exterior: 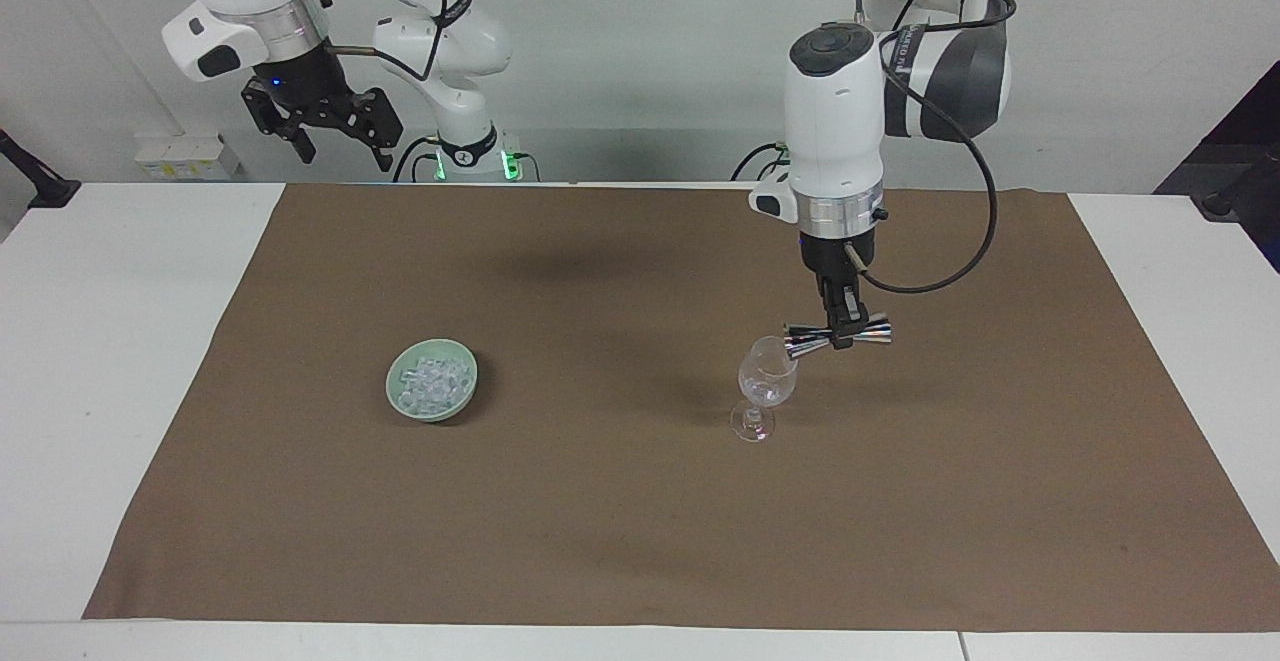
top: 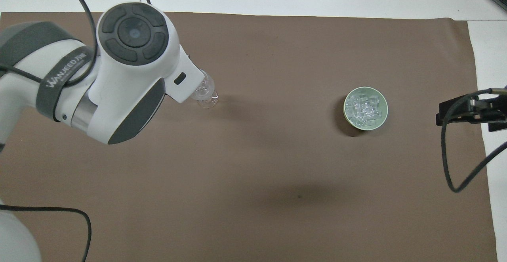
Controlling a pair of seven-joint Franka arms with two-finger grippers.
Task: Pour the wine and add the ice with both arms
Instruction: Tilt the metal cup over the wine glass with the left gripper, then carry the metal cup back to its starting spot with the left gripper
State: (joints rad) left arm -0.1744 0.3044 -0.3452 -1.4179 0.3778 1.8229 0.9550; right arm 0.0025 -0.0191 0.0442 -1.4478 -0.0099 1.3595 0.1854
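The right gripper (exterior: 334,149) waited with its jaws wide apart and empty, raised at the right arm's end of the table. The left gripper (exterior: 840,336) clamped a shiny metal double-ended jigger (exterior: 838,336), lying level, over the rim of the clear stemmed wine glass (exterior: 765,386). Clear ice cubes (exterior: 432,382) filled the pale green round bowl (exterior: 400,403) toward the right arm's end, well apart from the glass.

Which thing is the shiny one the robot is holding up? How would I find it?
Start at the big brown cloth covering the table and find the clear stemmed wine glass toward the left arm's end. Just over its rim, the left gripper holds a small silver double-ended metal measuring cup tipped on its side. It is the only shiny metal thing, and it is up in the air.
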